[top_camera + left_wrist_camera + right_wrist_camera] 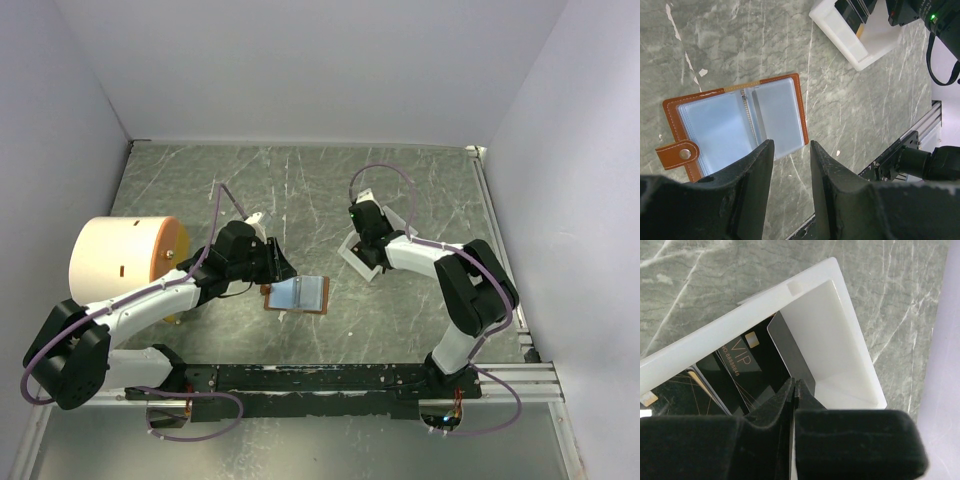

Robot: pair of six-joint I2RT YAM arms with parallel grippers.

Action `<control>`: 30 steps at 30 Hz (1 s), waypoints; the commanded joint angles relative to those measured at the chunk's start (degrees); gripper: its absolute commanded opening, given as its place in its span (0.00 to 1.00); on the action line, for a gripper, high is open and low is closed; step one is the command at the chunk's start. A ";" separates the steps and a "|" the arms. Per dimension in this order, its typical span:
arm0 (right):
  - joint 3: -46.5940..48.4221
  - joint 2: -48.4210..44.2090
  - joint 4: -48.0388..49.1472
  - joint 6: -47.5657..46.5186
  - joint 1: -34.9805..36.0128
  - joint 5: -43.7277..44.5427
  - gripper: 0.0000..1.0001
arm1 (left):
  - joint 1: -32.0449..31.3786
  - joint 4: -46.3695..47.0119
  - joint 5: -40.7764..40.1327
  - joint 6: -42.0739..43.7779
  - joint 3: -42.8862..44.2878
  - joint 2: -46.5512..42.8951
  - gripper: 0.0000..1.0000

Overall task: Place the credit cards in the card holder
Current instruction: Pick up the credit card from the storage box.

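Note:
The card holder (298, 294) (735, 125) lies open on the marble table, its brown leather edge and snap tab around clear light-blue sleeves. My left gripper (279, 264) (791, 144) hovers over its back edge, open, with nothing between the fingers. My right gripper (369, 250) (794, 382) reaches into the white tray (352, 250) (840, 305) and is shut on the lower edge of a dark grey credit card (790, 347) that stands tilted. More black credit cards (745, 365), one marked VIP, lie flat in the tray beside it.
A large pale-orange cylinder (120, 262) stands at the left beside my left arm. The black base rail (340, 378) runs along the near edge. White walls enclose the table at the back and on both sides. The tray (850, 50) sits right of the card holder.

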 commanded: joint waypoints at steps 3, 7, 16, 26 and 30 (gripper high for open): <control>1.72 -2.15 -1.13 -0.65 -0.71 -2.94 0.00 | -0.11 1.78 -0.13 -0.50 -0.77 -1.68 0.46; 2.89 -5.12 -5.23 0.60 -0.73 -5.56 0.00 | -0.11 1.86 -0.21 -0.72 -1.21 -1.91 0.46; 1.16 -11.15 -7.11 2.02 -0.70 -9.34 0.00 | -0.08 3.12 0.51 -1.34 -1.63 -1.72 0.46; 1.73 -18.48 -10.65 4.58 -0.61 -14.47 0.00 | -0.02 5.66 3.56 -3.25 -2.21 -2.80 0.46; 2.54 -20.80 -13.53 5.78 -0.64 -16.73 0.00 | -0.06 6.77 5.35 -4.15 -1.87 -2.16 0.46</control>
